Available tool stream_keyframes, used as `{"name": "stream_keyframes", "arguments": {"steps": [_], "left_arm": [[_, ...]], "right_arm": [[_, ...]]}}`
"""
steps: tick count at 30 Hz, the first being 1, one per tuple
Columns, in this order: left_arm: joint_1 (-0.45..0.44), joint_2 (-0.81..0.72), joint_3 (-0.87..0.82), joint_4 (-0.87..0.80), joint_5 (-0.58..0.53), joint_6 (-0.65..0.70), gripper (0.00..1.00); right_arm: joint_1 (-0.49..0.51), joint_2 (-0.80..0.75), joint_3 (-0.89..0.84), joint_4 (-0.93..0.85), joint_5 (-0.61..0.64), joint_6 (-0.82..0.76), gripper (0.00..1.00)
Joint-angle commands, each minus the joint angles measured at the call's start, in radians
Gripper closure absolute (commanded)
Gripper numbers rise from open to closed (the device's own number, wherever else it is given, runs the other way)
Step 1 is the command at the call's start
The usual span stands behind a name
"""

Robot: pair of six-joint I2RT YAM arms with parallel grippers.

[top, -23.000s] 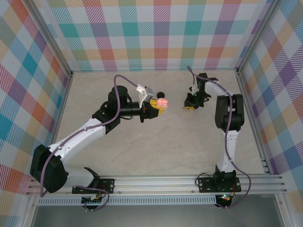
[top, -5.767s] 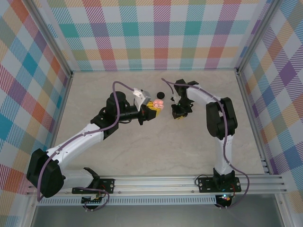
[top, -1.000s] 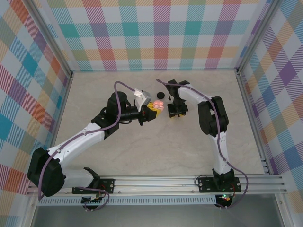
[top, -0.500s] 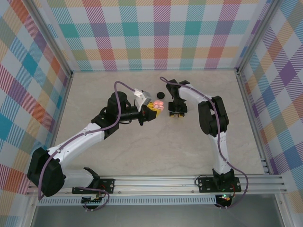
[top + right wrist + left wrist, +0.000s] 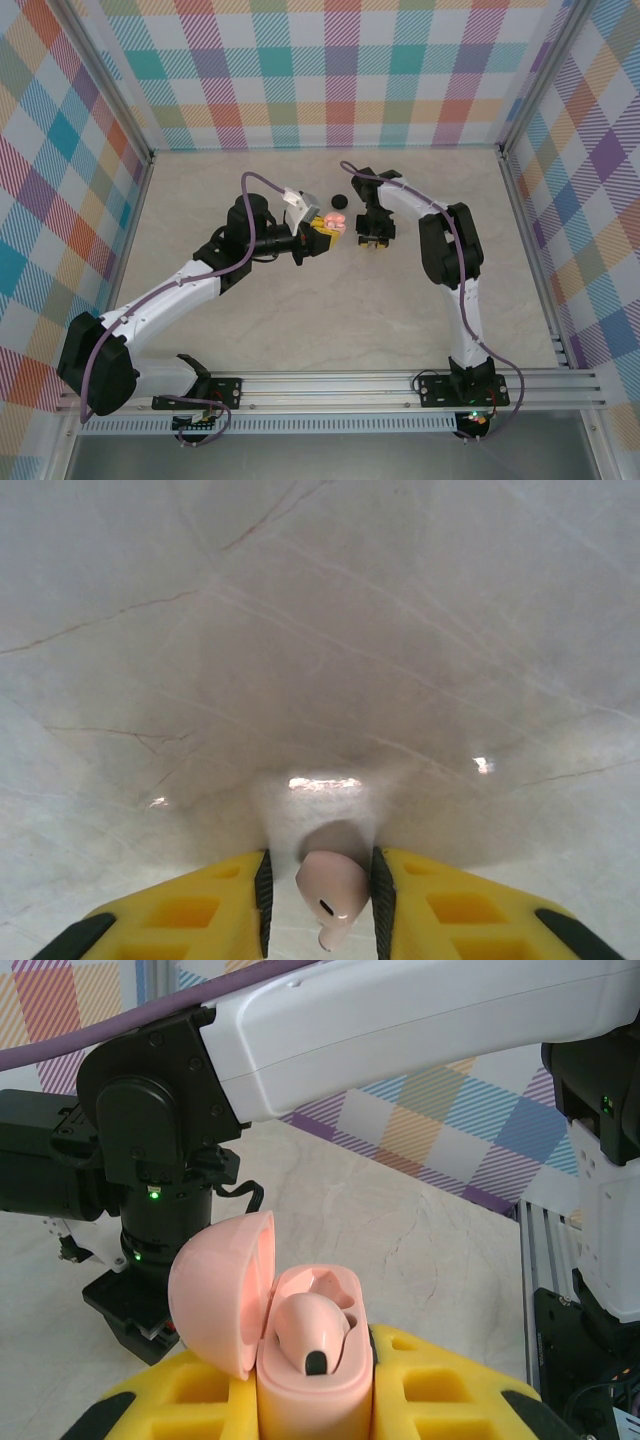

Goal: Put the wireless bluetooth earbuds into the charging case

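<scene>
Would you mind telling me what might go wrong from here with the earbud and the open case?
1. The pink earbud lies off-centre between the fingers of the right gripper, with a gap on one side; closing may flick it away.
2. The pink case in the left gripper already holds a seated earbud; a tilted insertion could jam or dislodge it.

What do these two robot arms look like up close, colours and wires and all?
Both the left arm and the right arm have smooth white shells between chunky black joints, with a purple cable looping along each. The right gripper has bright yellow fingers moulded with square pockets and edged in black; the left gripper matches. A small green light glows on a black joint.
</scene>
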Motion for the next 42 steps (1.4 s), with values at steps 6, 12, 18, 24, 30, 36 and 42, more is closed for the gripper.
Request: {"name": "stream_keyframes", "arguments": {"steps": [6,12,18,24,30,36,42], "left_arm": [[-0.012,-0.005,0.021,-0.005,0.008,-0.004,0.93],[-0.013,-0.001,0.019,-0.004,0.010,-0.006,0.94],[-0.014,-0.003,0.014,-0.003,0.008,-0.007,0.93],[-0.014,0.006,0.007,0.006,-0.003,-0.020,0.93],[-0.014,0.045,0.001,0.023,-0.070,-0.070,0.93],[-0.013,0.101,0.004,0.032,-0.126,-0.127,0.93],[-0.009,0.149,0.006,0.037,-0.161,-0.154,0.93]], "right_arm": [[-0.009,0.022,-0.041,0.019,0.006,0.033,0.68],[-0.009,0.040,-0.043,0.014,0.030,0.016,0.75],[-0.009,0.027,-0.065,0.037,0.048,-0.024,0.78],[-0.010,-0.072,-0.155,0.145,0.038,-0.094,0.79],[-0.014,-0.193,-0.253,0.250,0.042,-0.139,0.79],[-0.017,-0.300,-0.340,0.335,0.037,-0.154,0.79],[-0.017,-0.419,-0.406,0.387,0.029,-0.160,0.79]]}}
